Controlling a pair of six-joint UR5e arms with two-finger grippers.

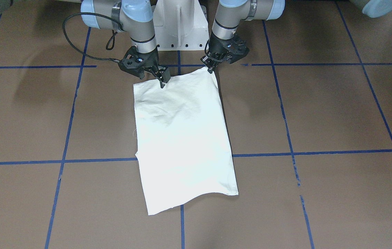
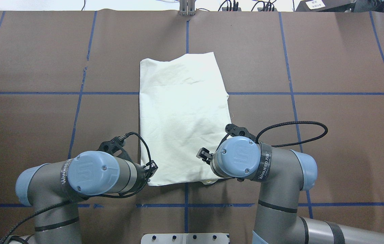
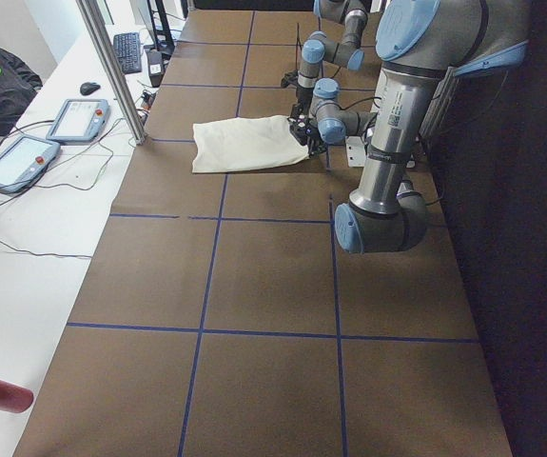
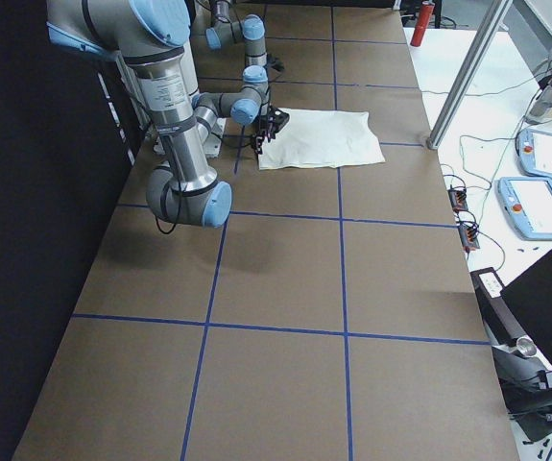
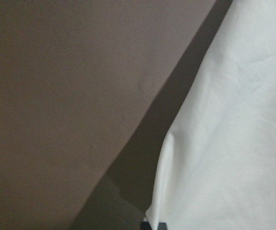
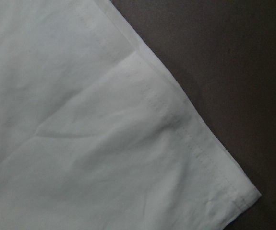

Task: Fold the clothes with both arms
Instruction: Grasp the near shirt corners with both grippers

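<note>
The cream-white shirt (image 1: 182, 138) lies folded into a long rectangle, plain side up, at the table's middle (image 2: 182, 115). No print shows. My left gripper (image 1: 211, 68) is shut on the shirt's near corner on my left side and lifts it slightly (image 2: 152, 167). The left wrist view shows that raised cloth edge (image 5: 234, 120) with a shadow under it. My right gripper (image 1: 163, 81) is open above the shirt's near edge (image 2: 201, 156). The right wrist view shows cloth, a stitched hem corner (image 6: 80, 120) and brown table.
The brown table carries a blue tape grid (image 1: 286, 154). The white pedestal base (image 1: 178, 24) stands just behind the shirt's near edge. A metal post (image 2: 187, 8) stands at the far edge. Teach pendants (image 3: 16, 162) and cables lie on the side bench.
</note>
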